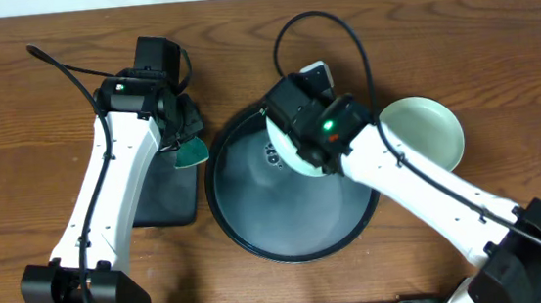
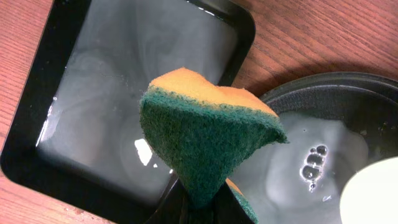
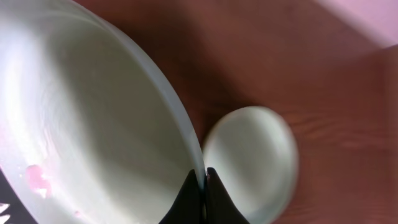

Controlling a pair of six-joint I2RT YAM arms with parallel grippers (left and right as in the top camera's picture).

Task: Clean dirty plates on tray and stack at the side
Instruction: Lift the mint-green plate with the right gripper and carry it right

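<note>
My right gripper [image 1: 300, 129] [image 3: 202, 177] is shut on the rim of a pale plate [image 1: 284, 152] [image 3: 93, 124] and holds it tilted over the back of the round black tray [image 1: 286, 219]. The plate has pink smears near its lower left edge [image 3: 37, 177]. A mint-green plate [image 1: 426, 133] [image 3: 252, 162] lies on the table right of the tray. My left gripper [image 1: 183, 139] [image 2: 199, 205] is shut on a green and orange sponge [image 1: 190, 155] [image 2: 205, 137], held above the gap between the two trays. A third plate is not in view.
A smaller rectangular black tray [image 1: 166, 195] [image 2: 124, 74] lies left of the round tray [image 2: 323, 99] and looks wet. Bubbles float on the water in the round tray. The held plate's edge shows in the left wrist view [image 2: 373, 193].
</note>
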